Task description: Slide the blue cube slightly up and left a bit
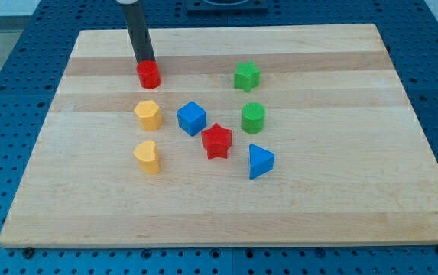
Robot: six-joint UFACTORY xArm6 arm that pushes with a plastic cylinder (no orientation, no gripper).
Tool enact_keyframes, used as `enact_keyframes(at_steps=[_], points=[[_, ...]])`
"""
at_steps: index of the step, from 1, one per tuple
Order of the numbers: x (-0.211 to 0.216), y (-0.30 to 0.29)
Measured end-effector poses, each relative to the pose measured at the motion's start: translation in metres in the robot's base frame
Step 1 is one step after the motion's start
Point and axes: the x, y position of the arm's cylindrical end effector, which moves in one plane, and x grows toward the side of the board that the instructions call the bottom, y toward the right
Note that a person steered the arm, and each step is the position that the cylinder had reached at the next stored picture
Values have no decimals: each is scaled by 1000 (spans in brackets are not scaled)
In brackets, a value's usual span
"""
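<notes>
Blue cube (191,118): light, rigid, likely slides easily; push its lower-right face; my tip (146,62), bare rod, touches red cylinder (149,74).

Board (226,206): we see pale wood, smooth, faint satin sheen.
Blue cube (191,118): matt plastic, we judge.
Green cylinder (253,118): smooth top.
Rod (138,34): dark, matt.

- red cylinder (149,74), upper left of table (341,206)
- green star (246,76) above green cylinder (253,118)
- yellow hexagonal block (147,114) above yellow heart (147,156)
- red star (217,140) nr blue triangular block (260,161)
</notes>
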Motion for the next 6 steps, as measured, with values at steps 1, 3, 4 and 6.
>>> enact_keyframes(at_steps=[1, 3, 4, 6], points=[[0, 0], [-46, 46], [-46, 75], [-52, 86]])
